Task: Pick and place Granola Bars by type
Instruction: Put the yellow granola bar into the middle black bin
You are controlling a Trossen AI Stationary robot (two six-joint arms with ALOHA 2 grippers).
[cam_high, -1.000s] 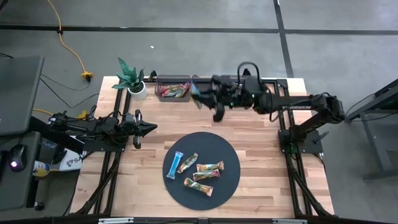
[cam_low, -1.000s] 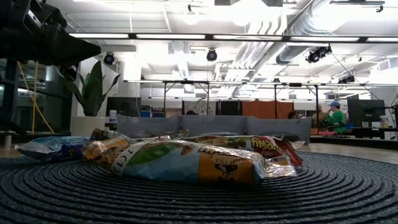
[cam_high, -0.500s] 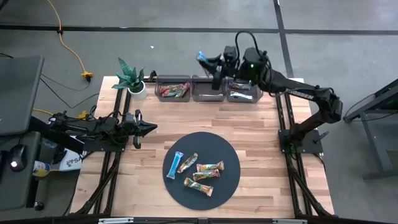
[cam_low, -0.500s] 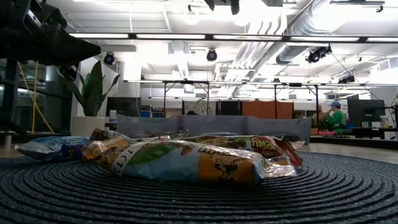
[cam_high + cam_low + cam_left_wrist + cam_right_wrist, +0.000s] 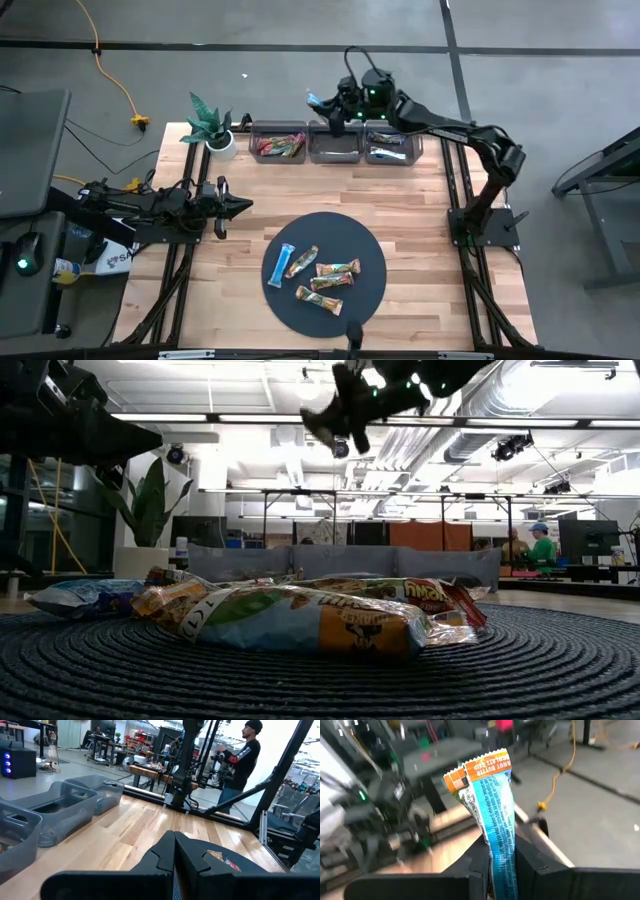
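Granola Bars come in 3 kinds, & the right claw [image 5: 318, 104] is pinching one light blue bar [image 5: 492, 815] up in the air, above the far edge of the table [image 5: 420, 215], near the middle bin [image 5: 335, 147]. In the right wrist view the bar sticks up between the two fingers, held only by its bottom end.

What could go wrong:
- The grip is small & the wrapper looks shiny, so the bar may slip out early & fall behind the table onto the floor.
- The blue ones seem to be in the right bin [image 5: 392, 146], & the mixed-color ones in the left bin [image 5: 278, 146]. The claw isn't over the right bin, so letting go now could put it in the wrong bin, or none.
- The arm is stretched far & swinging it fast could flick the bar off.

Five more bars wait on the dark round mat [image 5: 372, 290], one of them blue [image 5: 281, 265].

The left claw [image 5: 240, 205] rests low at the left side of the table, pressed together, holding nothing.
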